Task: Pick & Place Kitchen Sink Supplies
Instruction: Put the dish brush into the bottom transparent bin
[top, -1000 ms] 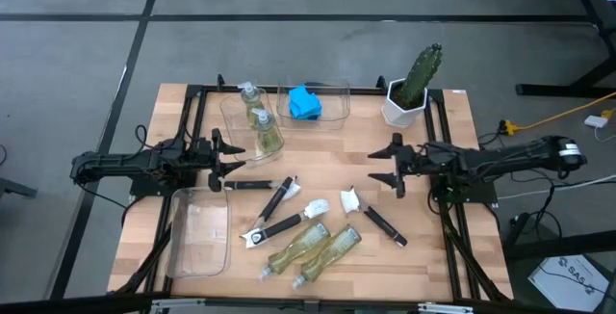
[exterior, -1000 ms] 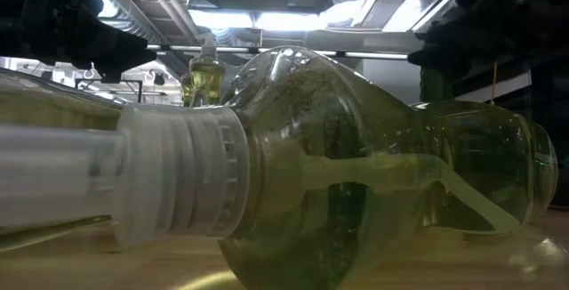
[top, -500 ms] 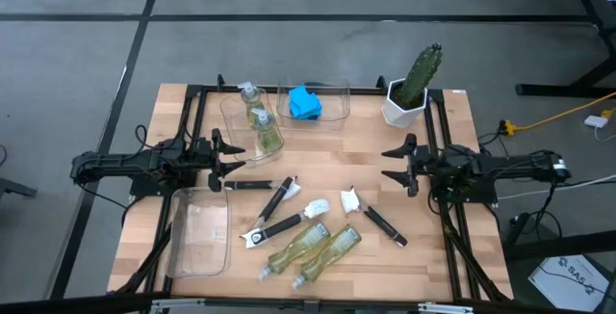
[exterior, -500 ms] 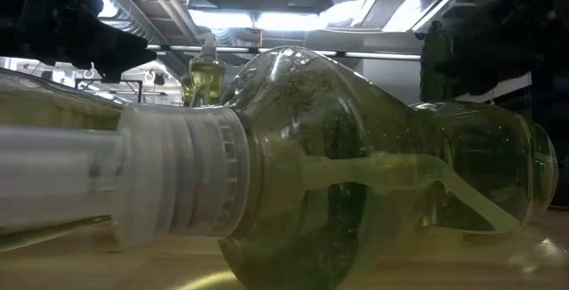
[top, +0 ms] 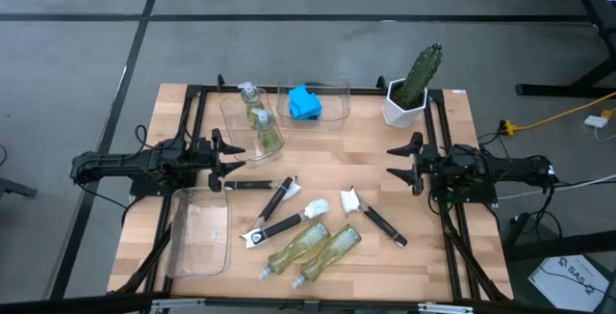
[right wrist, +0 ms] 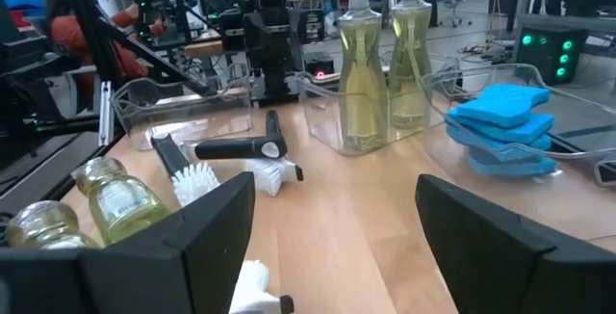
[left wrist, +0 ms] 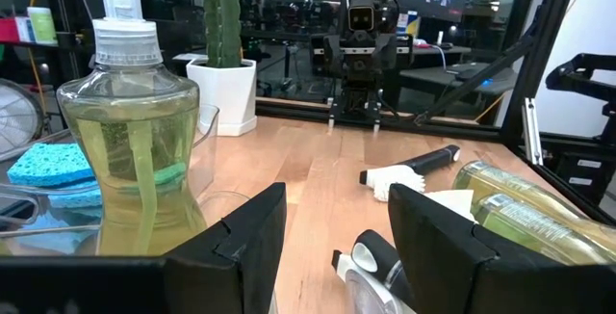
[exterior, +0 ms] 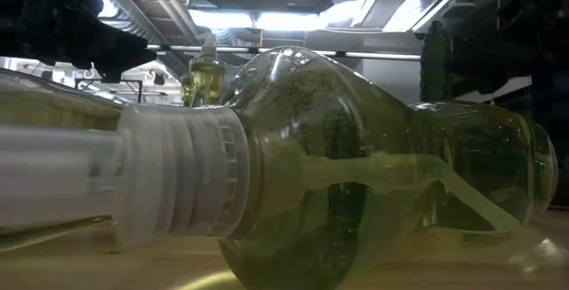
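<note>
Two pump bottles of yellow-green soap (top: 260, 123) stand upright in a clear bin at the far side, and blue sponges (top: 305, 102) lie in the bin next to it. Two more soap bottles (top: 313, 248) lie on their sides near the table's near edge; one of them (exterior: 356, 192) fills the low view. Black-handled dish brushes (top: 281, 208) lie flat mid-table, another (top: 373, 218) to their right. My left gripper (top: 219, 156) hovers open left of the brushes, beside the bottle bin. My right gripper (top: 402, 163) hovers open over the table's right side, touching nothing.
A green cactus in a white pot (top: 409, 92) stands at the far right corner, just beyond my right arm. An empty clear bin (top: 200, 232) sits at the near left. Bare wood (top: 337, 160) lies between the two grippers. A black frame (top: 289, 89) runs around the table.
My right gripper has drawn back toward the table's right edge, away from the brushes, staying open. The left arm and all the objects have kept still.
</note>
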